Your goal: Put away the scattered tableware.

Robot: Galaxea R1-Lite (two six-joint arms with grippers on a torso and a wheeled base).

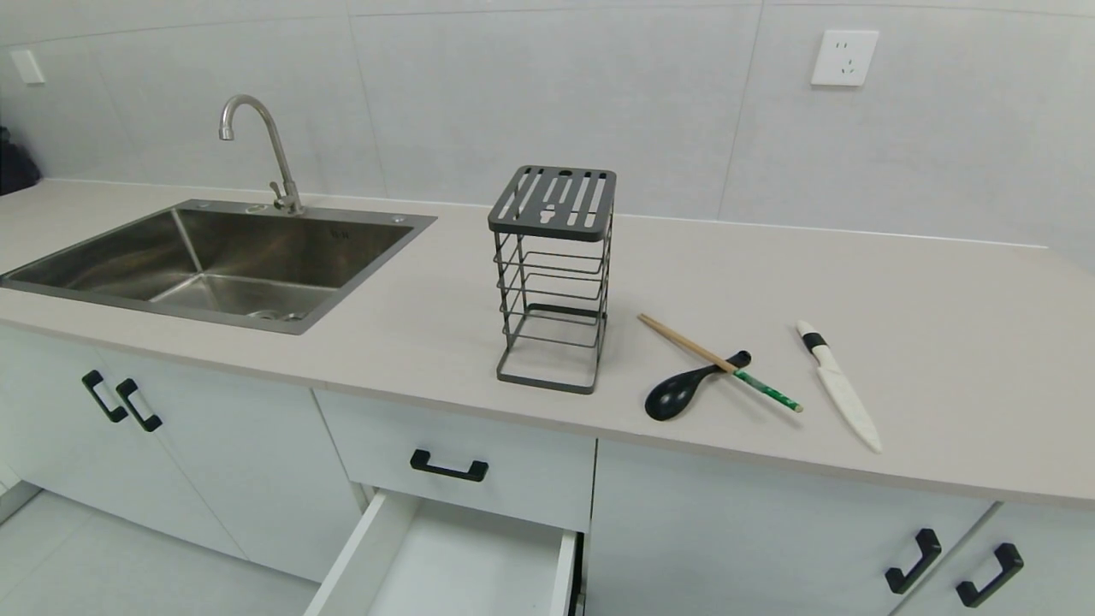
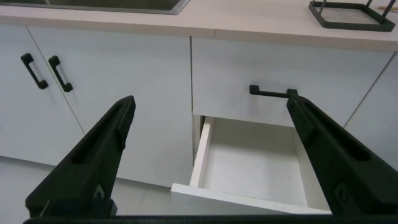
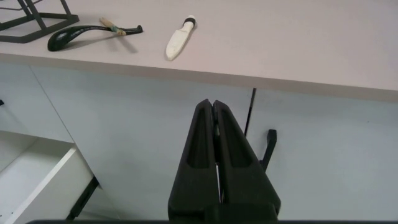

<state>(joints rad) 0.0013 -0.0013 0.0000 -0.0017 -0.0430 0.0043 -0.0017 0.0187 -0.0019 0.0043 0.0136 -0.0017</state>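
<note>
The left gripper [image 2: 210,99] has its fingers [image 2: 93,162] spread wide. The open drawer [image 2: 249,165] lies beyond and between them, under the countertop [image 2: 249,22]. The right gripper [image 3: 214,102] has its fingers pressed together, facing the cabinet front [image 3: 124,124]. Past their tips, up on the countertop, lie the white knife [image 3: 179,38] and the black spoon [image 3: 74,36], crossed by chopsticks [image 3: 113,26], beside the wire rack [image 3: 31,22].

light: bright, even | shadows: soft (faint under rack [image 1: 554,201]) | glare: mild on sink [image 1: 282,248]
</note>
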